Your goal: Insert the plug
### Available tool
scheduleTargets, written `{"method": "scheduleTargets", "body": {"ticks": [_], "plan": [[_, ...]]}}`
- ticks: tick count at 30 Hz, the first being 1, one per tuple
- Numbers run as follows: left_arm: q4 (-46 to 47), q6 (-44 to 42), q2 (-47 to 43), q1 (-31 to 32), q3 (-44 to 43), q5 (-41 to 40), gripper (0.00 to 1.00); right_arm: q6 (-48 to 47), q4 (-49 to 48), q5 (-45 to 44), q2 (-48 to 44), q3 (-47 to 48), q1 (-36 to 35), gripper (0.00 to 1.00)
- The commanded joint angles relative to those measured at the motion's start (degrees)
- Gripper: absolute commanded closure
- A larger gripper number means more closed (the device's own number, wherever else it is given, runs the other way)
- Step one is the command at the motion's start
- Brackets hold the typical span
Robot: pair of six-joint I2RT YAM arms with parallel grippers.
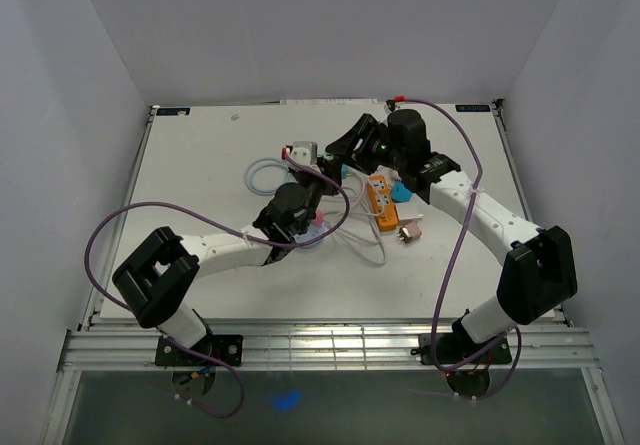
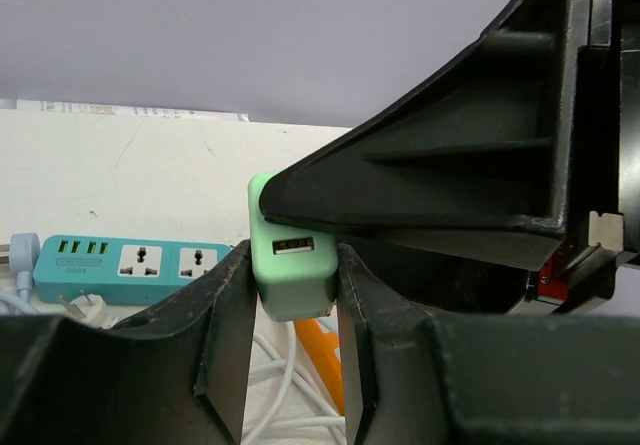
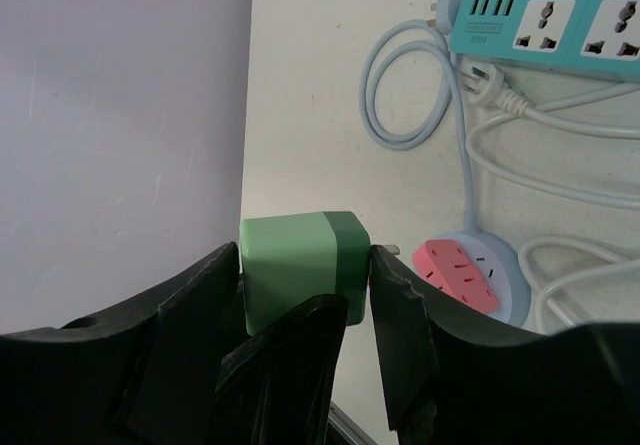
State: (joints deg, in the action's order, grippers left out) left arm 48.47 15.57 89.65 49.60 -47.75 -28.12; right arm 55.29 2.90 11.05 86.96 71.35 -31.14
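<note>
Left wrist view: your left pincer (image 2: 293,265) is clamped on the green plug (image 2: 292,290) at centre frame, USB face toward the lens, with a black finger of the other arm across its top. The teal power strip (image 2: 130,270) lies on the worktop (image 2: 150,175) at lower left. Right wrist view: your right pincer (image 3: 305,260) is opening around the same plug, long axis left-right, darker end toward the round pink socket (image 3: 468,275) at lower right. Top view: both arms meet mid-frame, equally near the plug, which is aloft between them.
</note>
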Motion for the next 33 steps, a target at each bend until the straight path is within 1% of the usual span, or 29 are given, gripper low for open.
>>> {"method": "scheduleTargets", "body": {"ticks": [1, 3, 4, 6, 7, 9, 11, 12, 13, 15, 16, 17, 18, 19, 20, 22, 23, 25, 27, 29, 30, 31, 33], "plan": [[2.33, -0.02, -2.63, -0.21, 0.19, 2.1, 1.0, -0.18, -2.19, 2.57, -2.14, -0.34, -0.24, 0.37], [2.6, 0.16, -3.77, -0.3, 2.21, 2.1, 1.0, -0.35, -2.19, 2.66, -2.06, -0.07, 0.28, 0.33], [2.6, 0.16, -4.47, -0.3, 2.92, 1.84, 1.0, -0.53, -2.19, 2.84, -1.97, 0.01, 0.37, 0.25], [2.33, 0.16, -7.28, -0.39, 5.45, 2.01, 1.0, -0.97, -2.19, 2.93, -1.88, 0.19, 1.07, 0.2], [1.98, 0.07, -8.42, -0.39, 6.25, 2.19, 1.0, -1.06, -2.19, 3.19, -1.88, 0.28, 1.34, 0.15], [-0.03, 0.6, -12.2, -0.47, 8.79, 2.45, 1.0, -2.28, -2.19, 3.63, -1.7, 0.71, 2.39, 0.13], [-2.92, 1.04, -15.01, -0.82, 10.38, 3.94, 1.0, -4.04, -1.23, 4.24, -1.53, 1.59, 3.09, 0.13], [-4.51, 1.13, -18.33, -0.91, 11.7, 5.43, 1.0, -5.09, -1.05, 4.77, -1.44, 2.29, 3.36, 0.13], [-6.09, 1.3, -20.11, -1.09, 12.15, 5.97, 1.0, -7.71, -0.7, 5.99, -1.35, 2.82, 3.62, 0.13], [-13.98, 2.96, -25.19, -1.7, 12.59, 5.88, 1.0, -11.23, 1.49, 7.75, -0.65, 4.23, 4.24, 0.12], [-17.49, 4.02, -26.79, -1.96, 12.07, 6.06, 1.0, -14.47, 2.89, 9.06, -0.13, 6.32, 4.41, 0.13], [-23.97, 5.42, -28.28, -2.75, 11.8, 6.32, 1.0, -15.98, 6.39, 9.34, 0.23, 7.39, 4.59, 0.13], [-29.34, 5.78, -31.0, -2.93, 11.63, 6.32, 1.0, -19.31, 7.12, 10.73, 0.66, 8.44, 4.59, 0.13], [-29.39, 6.31, -32.33, -2.93, 11.62, 6.32, 1.0, -19.34, 7.99, 11.1, 0.84, 8.8, 4.59, 0.13], [-34.01, 7.7, -33.65, -3.11, 11.54, 6.24, 1.0, -21.69, 9.13, 11.45, 1.02, 9.07, 4.59, 0.14], [-38.95, 10.6, -37.15, -3.11, 11.28, 4.05, 1.0, -24.69, 11.42, 12.5, 1.81, 9.07, 4.42, 0.14], [-43.41, 11.92, -38.31, -3.2, 11.27, 3.52, 1.0, -27.05, 12.04, 12.59, 2.07, 8.28, 4.33, 0.14], [-46.26, 14.56, -41.03, -3.2, 11.45, 3.33, 1.0, -29.7, 11.0, 14.52, 2.43, 6.35, 3.98, 0.16], [-51.08, 17.45, -42.18, -3.2, 11.1, 3.33, 1.0, -34.7, 11.86, 15.23, 4.35, 5.81, 3.1, 0.17], [-55.91, 19.4, -43.15, -3.29, 10.22, 2.55, 1.0, -39.88, 15.89, 15.5, 7.24, 8.35, 0.48, 0.18], [-57.33, 20.02, -43.41, -3.29, 9.96, 2.19, 1.0, -44.95, 17.74, 14.28, 8.22, 9.5, -0.76, 0.19], [-59.08, 22.28, -43.68, -3.29, 9.69, 1.41, 1.0, -47.35, 20.46, 12.0, 9.18, 10.46, -1.99, 0.21], [-62.7, 24.32, -45.08, -3.29, 9.86, -0.52, 1.0, -50.79, 21.79, 10.58, 11.9, 12.4, -5.15, 0.22]]}}
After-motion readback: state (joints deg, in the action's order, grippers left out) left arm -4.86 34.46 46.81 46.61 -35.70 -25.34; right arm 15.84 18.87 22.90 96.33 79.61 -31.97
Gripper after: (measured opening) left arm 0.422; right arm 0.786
